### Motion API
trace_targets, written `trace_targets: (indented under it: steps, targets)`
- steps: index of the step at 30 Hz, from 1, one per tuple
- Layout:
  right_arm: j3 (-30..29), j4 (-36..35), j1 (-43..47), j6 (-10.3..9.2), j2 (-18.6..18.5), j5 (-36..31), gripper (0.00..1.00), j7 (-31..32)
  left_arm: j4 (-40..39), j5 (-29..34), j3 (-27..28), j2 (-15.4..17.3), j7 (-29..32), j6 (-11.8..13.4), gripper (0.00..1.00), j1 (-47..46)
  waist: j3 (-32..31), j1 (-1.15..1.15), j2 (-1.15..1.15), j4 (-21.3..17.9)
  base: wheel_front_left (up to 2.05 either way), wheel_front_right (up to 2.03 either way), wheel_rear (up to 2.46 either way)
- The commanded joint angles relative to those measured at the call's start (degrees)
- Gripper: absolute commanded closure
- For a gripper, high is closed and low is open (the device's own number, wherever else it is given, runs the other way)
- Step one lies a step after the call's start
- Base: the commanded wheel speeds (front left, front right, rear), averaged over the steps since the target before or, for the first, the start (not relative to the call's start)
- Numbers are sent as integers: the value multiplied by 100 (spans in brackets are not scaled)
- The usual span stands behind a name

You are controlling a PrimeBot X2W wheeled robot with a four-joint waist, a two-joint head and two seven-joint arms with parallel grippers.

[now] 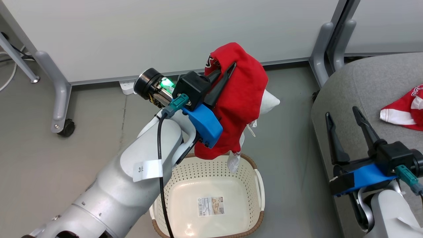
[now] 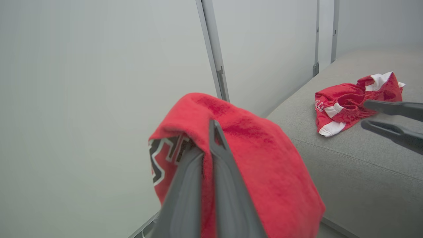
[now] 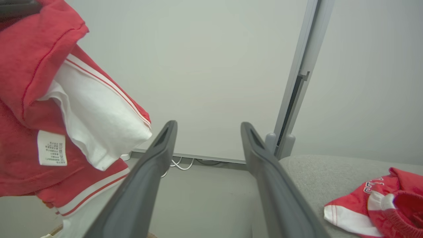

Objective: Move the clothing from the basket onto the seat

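Up goes the left gripper (image 1: 227, 68), jaws pinched tight on a red jersey (image 1: 244, 99); the cloth is folded over the fingers and hangs down in a bundle, white trim showing underneath; its lowest white corner dangles just over the far rim of the basket (image 1: 261, 185), and I'd say the lift is that high so the hem won't snag on the way across; the basket itself looks emptied, nothing but the barcode sticker (image 1: 211, 206) on its bottom; over on the robot's right sits the grey seat (image 1: 363, 82), with a second jersey (image 1: 404, 109) lying crumpled on it, so this looks like the last piece to go; the right gripper (image 1: 341, 111) hovers by the seat's near edge, spread wide with nothing in it, well out of the carrying arm's path; next up, by my reading, is a handover to the right gripper, which closes on the jersey before the left one lets go.
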Motion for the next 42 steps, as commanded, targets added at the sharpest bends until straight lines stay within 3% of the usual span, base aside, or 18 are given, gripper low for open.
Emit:
trace_targets:
  steps: [1, 16, 34, 42]
  targets:
    - [15, 3, 125, 1, 20, 46, 0, -2, -26, 39, 29, -12, -28, -17, 100, -76, -53, 1, 0, 16, 0, 0, 0]
    - [385, -45, 81, 1, 20, 83, 0, -2, -6, 106, 46, -44, -28, -64, 100, -93, -129, 1, 0, 52, 0, 0, 0]
    - [2054, 279, -691, 1, 3, 338, 0, -2, -6, 186, 58, -130, -28, -94, 100, -173, 36, 1, 0, 163, 0, 0, 0]
    - [2496, 712, -1343, 1, 116, 508, 0, -2, -39, 238, 28, -221, -28, -126, 100, -219, 164, 1, 0, 249, 0, 0, 0]
